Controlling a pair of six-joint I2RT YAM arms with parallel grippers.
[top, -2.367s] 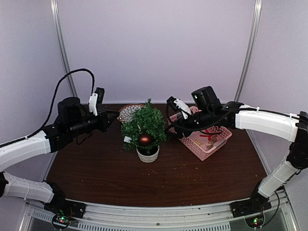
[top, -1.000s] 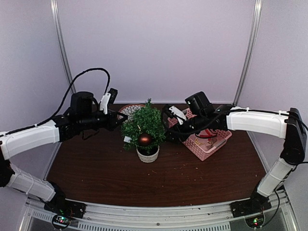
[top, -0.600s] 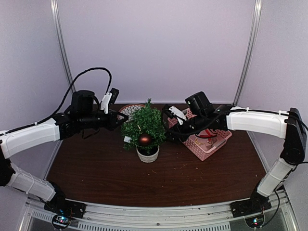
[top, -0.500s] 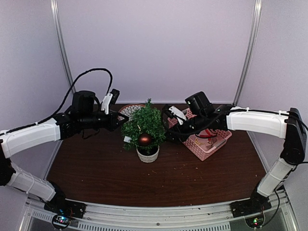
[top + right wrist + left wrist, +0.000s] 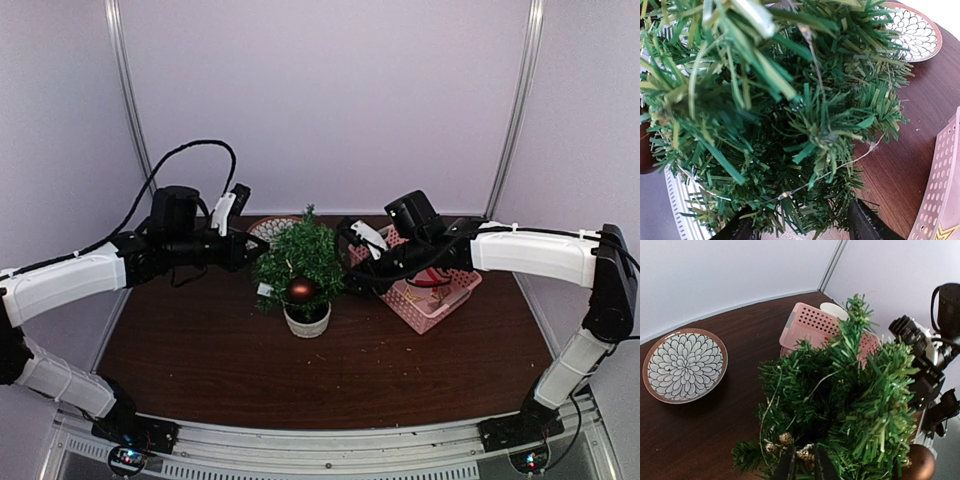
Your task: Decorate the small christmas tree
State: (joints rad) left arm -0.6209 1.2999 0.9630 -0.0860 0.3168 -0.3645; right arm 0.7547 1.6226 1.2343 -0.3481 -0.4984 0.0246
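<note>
**Top view.** The small christmas tree [image 5: 300,258] stands in its pot [image 5: 307,322] at the middle of the table [image 5: 200,360], between my 2 arms. The left gripper [image 5: 250,244] meets its left flank and the right gripper [image 5: 352,272] its right. I judge that 1 side steadies while the other hangs. A brown ball [image 5: 301,290] hangs on the front. The pink basket [image 5: 432,292] sits just right of the tree, near the right arm.

**Left wrist view.** The jaws are nearly together and appear to pinch a gold bead cluster [image 5: 803,454] at the lower branches, presumably to seat it there. A plate [image 5: 684,365] lies beyond.

**Right wrist view.** The jaws stand wide apart, straddling foliage and gripping nothing. A thin wire [image 5: 815,55] threads the branches.
</note>
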